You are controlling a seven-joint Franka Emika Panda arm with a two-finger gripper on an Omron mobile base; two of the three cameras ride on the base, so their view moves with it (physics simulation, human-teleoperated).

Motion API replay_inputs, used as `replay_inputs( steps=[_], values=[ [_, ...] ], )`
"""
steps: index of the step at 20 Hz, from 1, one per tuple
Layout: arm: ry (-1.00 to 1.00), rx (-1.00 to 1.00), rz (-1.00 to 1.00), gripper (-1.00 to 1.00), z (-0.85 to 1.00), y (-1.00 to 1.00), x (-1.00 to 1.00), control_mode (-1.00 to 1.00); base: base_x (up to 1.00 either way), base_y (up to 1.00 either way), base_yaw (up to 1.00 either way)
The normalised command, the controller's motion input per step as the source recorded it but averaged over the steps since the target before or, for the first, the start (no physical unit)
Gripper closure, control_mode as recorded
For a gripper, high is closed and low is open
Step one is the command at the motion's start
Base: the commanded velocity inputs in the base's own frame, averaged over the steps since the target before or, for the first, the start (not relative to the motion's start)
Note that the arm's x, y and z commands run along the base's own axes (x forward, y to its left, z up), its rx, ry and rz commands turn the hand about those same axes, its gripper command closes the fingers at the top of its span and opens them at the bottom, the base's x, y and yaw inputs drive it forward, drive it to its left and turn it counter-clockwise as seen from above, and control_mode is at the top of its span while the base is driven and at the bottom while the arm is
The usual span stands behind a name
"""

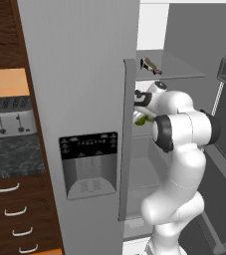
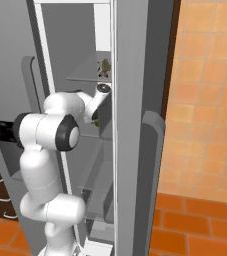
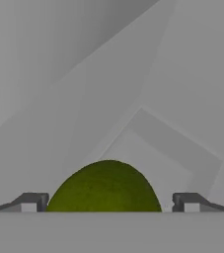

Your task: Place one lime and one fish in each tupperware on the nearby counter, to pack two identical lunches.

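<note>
The gripper (image 3: 108, 205) stands spread wide, a fingertip (image 3: 32, 202) on either side of a lime (image 3: 105, 190), with a gap between only one of the pads and the fruit; nothing is pinched yet. The lime (image 1: 142, 119) sits on a shelf inside the open fridge (image 1: 79, 74), just past the door edge. Judged small, light and firm with a smooth rounded skin, it is likely to roll or squirt out under an off-centre pinch; take it across its widest middle. Farther in, a fish (image 1: 151, 65) lies on the shelf above.
</note>
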Motion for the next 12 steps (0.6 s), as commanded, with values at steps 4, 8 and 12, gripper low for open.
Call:
replay_inputs(
  steps=[4, 8, 12],
  values=[
    [0.0, 0.0, 0.0, -1.0, -0.28, 0.0, 0.01, -1.0, 0.0, 0.0, 0.0],
    [0.0, 0.0, 0.0, 1.0, -0.43, 0.01, -0.14, -1.0, 0.0, 0.0, 0.0],
    [0.0, 0.0, 0.0, 1.0, -0.09, 0.0, -0.3, -1.0, 0.0, 0.0, 0.0]
  ],
)
